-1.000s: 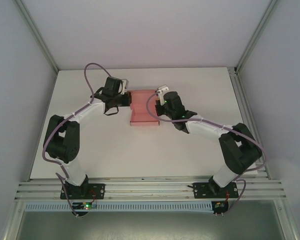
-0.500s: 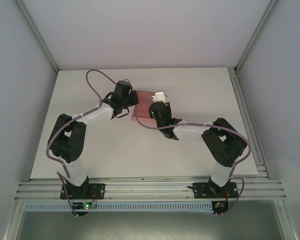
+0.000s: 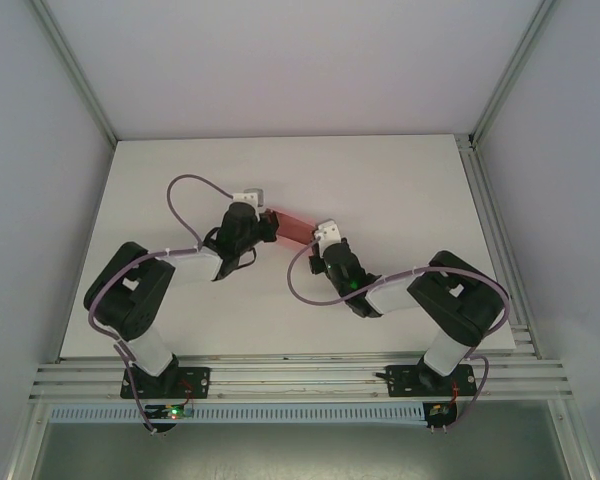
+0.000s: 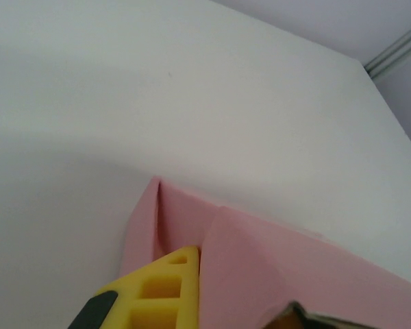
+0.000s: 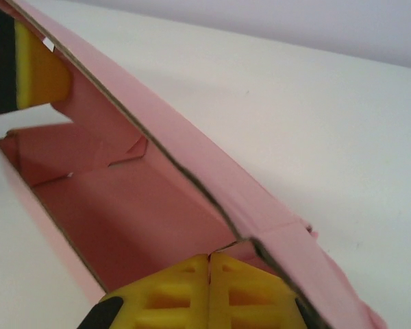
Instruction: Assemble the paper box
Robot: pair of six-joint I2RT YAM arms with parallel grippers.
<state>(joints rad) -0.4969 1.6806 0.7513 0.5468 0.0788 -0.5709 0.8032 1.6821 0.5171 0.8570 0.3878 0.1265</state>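
Centrally, thin creased pink paper box [image 3: 292, 228], open-topped, left tool [image 3: 267, 218] and right tool [image 3: 315, 238] clamped on its ends

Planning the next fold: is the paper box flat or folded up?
Folded up: the paper box shows raised walls around an open hollow, right wrist view.

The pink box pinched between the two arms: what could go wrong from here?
1. The left gripper and the right gripper are both shut on thin walls at opposite ends of the box. If the arms pull or twist unevenly, the card could tear or crease in the wrong place.
2. Each grip seems to sit close to an edge, so a wall might slip free and the box could drop onto the table.
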